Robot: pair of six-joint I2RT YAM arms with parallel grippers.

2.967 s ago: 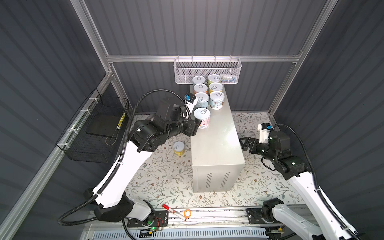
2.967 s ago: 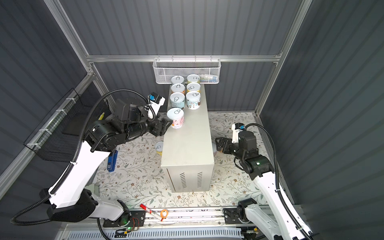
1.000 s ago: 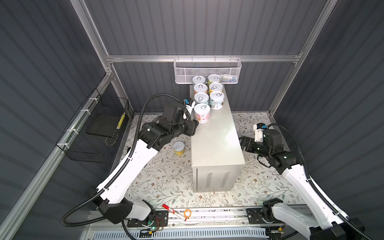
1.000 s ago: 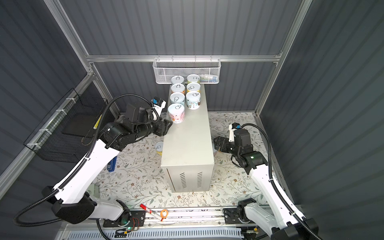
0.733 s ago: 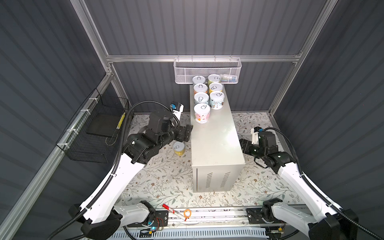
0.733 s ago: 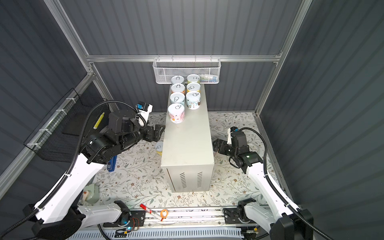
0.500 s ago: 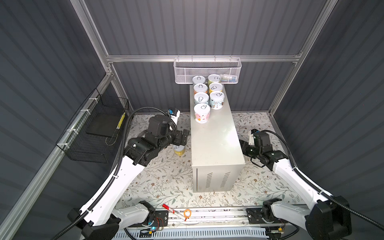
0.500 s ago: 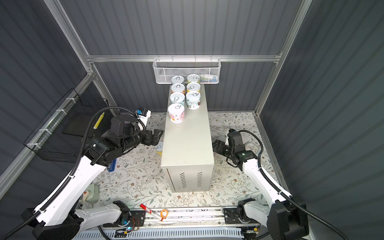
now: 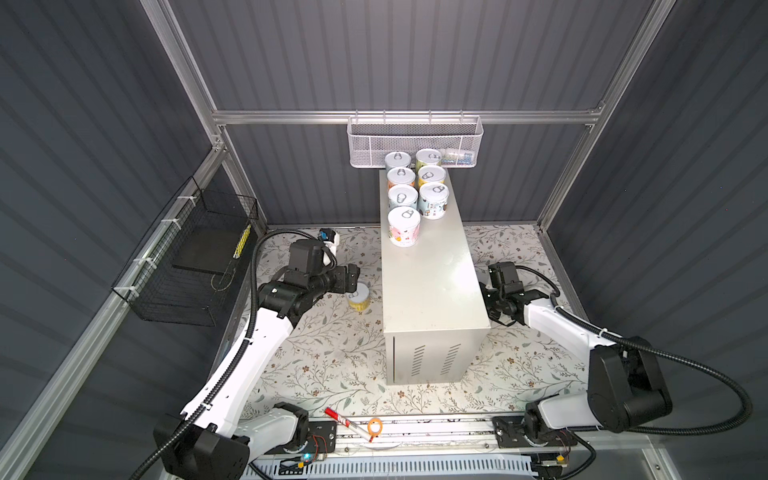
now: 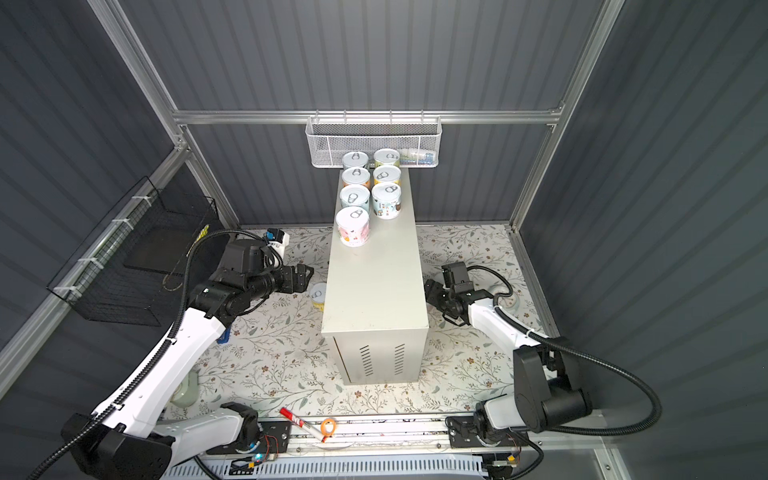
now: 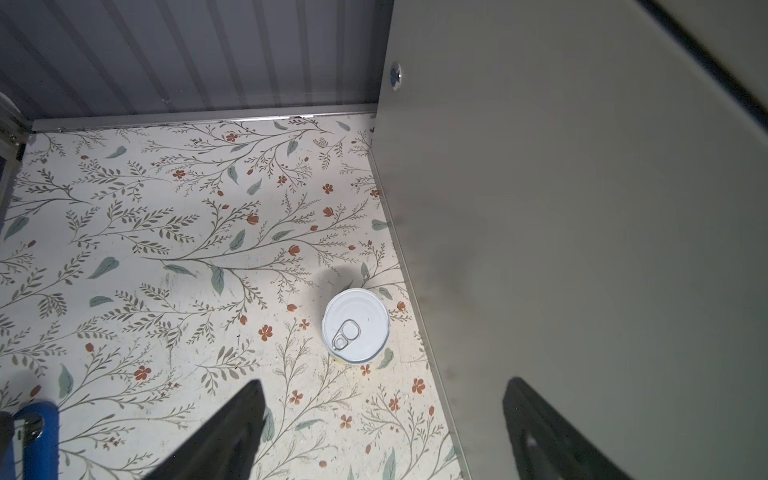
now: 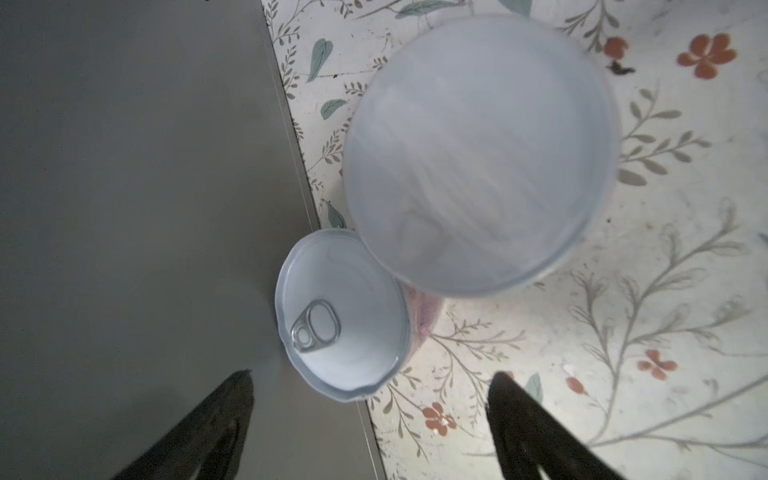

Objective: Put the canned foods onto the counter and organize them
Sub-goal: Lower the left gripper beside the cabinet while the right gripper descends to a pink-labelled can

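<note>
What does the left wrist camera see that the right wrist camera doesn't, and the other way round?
Only the left wrist view: a lone can standing a little way from the counter, a blue object at the picture's edge, and the ribbed back wall.
Only the right wrist view: a pink can right beside the counter, partly covered by a blurred white disc.
Both: the counter's beige side, the floral floor, and an open, empty end effector: the left end effector and the right end effector.
</note>
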